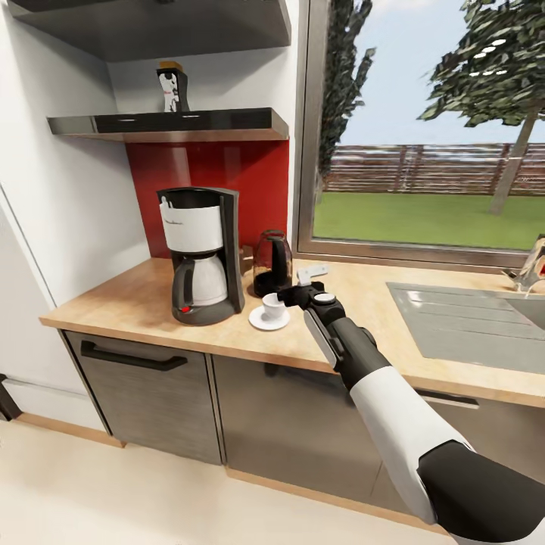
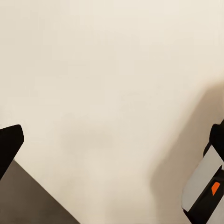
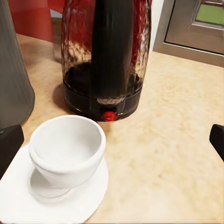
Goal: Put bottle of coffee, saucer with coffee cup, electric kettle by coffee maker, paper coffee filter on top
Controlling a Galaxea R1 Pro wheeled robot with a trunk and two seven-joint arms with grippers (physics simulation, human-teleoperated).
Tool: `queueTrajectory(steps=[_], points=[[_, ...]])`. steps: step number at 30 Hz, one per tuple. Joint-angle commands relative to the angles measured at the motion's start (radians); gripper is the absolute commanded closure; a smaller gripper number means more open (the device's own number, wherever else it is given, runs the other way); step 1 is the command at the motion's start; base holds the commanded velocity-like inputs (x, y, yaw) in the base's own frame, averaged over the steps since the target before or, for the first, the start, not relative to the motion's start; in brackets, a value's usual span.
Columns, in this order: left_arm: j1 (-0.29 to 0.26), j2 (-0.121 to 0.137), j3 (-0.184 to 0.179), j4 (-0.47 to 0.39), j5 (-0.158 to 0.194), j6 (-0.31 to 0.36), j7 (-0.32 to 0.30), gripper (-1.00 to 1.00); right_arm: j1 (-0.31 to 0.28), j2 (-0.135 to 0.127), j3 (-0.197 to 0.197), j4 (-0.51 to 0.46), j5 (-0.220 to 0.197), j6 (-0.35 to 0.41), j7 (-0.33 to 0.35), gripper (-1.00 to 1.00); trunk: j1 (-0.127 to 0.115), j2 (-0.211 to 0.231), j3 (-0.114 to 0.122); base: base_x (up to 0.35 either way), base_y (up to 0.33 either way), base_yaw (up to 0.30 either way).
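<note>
The kitchen countertop [image 1: 144, 299] carries the coffee maker [image 1: 200, 253] at its left portion, in front of a red backsplash [image 1: 208, 182]. The electric kettle [image 1: 272, 263] stands just beside the coffee maker, on the side toward the window [image 1: 424, 129]. In front of the kettle, the saucer [image 1: 269, 319] lies flat on the worktop with the coffee cup [image 1: 272, 305] upright on it. The bottle of coffee [image 1: 172, 88] stands on the kitchen shelf [image 1: 170, 124], above the coffee maker and well apart from both grippers.

The right arm reaches across the countertop from the sink [image 1: 462, 322] side. The right gripper [image 1: 291, 297] sits just beside the cup, on the cup's sink-facing side, near the kettle base. In the right wrist view, the right gripper [image 3: 112, 140] has its fingers spread wide; one dark fingertip [image 3: 9, 147] shows at each frame edge. The cup [image 3: 66, 149] and saucer [image 3: 56, 200] lie close before the jaws, off-centre toward one fingertip, and nothing is clamped. The kettle [image 3: 106, 56] stands directly beyond the cup, with its red mark facing the camera. Contact between the fingertip and the saucer cannot be confirmed.

The left wrist view shows the left gripper [image 2: 112, 144] over a plain pale surface [image 2: 112, 74], fingers apart and holding nothing.
</note>
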Motion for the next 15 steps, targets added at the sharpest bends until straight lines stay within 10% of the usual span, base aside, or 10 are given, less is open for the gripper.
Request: queueTrajectory(steps=[1,15], points=[[0.000,0.000,0.001,-0.002,0.005,0.000,-0.004,-1.00,-0.001,0.000,0.002,0.000,-0.011,0.004,-0.009,-1.00,0.000,-0.001,-0.001,-0.112,0.000,0.000],[0.001,-0.001,0.001,-0.002,0.005,0.003,-0.004,-1.00,-0.001,0.000,-0.004,0.002,-0.052,0.053,0.018,-1.00,0.000,-0.001,-0.001,-0.123,0.000,0.000]])
